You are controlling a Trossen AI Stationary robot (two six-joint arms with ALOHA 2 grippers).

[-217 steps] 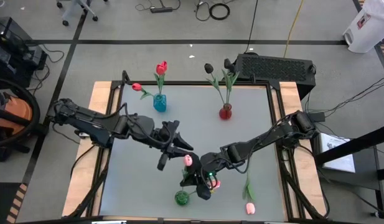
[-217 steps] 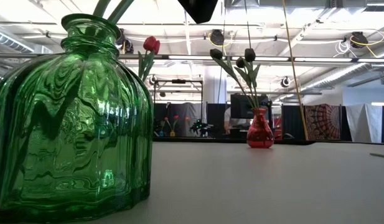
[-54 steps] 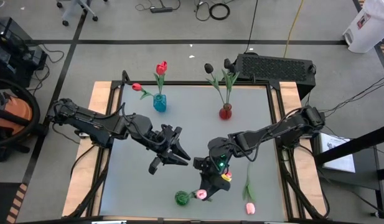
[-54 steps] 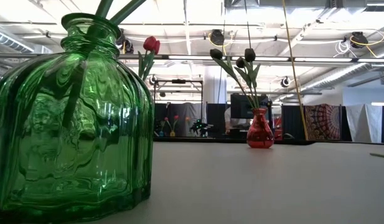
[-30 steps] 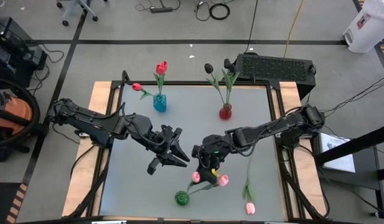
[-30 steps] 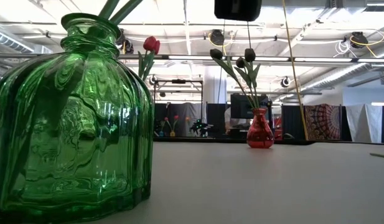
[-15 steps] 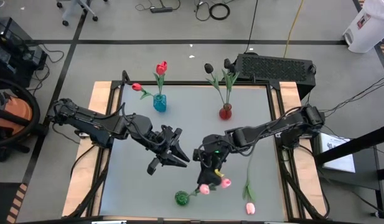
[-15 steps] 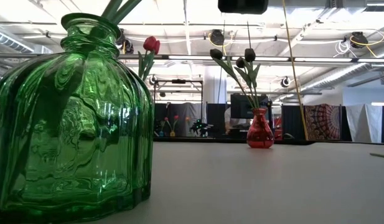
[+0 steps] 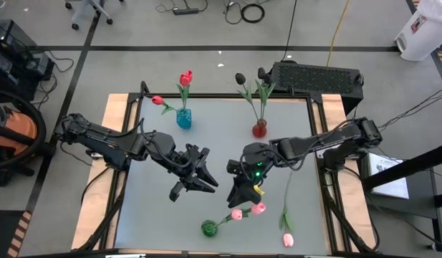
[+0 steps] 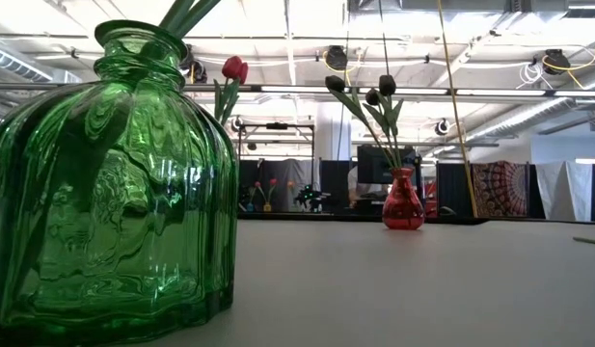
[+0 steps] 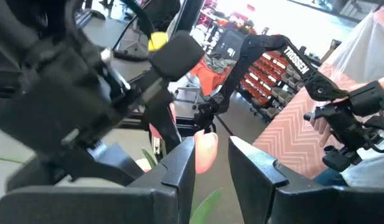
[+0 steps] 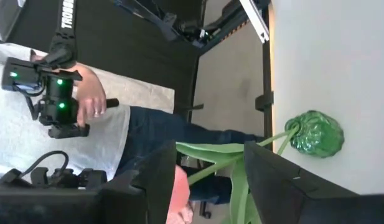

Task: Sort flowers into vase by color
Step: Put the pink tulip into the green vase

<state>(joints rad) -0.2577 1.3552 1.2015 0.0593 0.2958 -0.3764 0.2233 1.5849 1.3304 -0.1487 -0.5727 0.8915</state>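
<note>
A green vase (image 9: 209, 228) (image 10: 104, 183) stands near the table's front edge. It holds two pink flowers (image 9: 237, 213) (image 9: 258, 208), whose stems (image 12: 266, 142) lean out of its mouth toward the right. A third pink flower (image 9: 287, 239) lies flat on the table right of the vase. My right gripper (image 9: 236, 195) (image 12: 210, 180) hangs open above the leaning stems and touches nothing that I can see. My left gripper (image 9: 210, 179) (image 11: 211, 162) is open over the table's middle, left of the right one.
A blue vase (image 9: 183, 118) with red flowers (image 9: 185, 77) stands at the far left. A red vase (image 9: 259, 129) (image 10: 403, 202) with black flowers (image 9: 240, 77) stands at the far middle. A person with hand controllers (image 12: 61, 99) shows beyond the table.
My right gripper has risen and drawn back toward the table's far right, leaving the top of the low view. One pink flower head has swung toward the right to lie beside the other. The green vase has stayed put.
</note>
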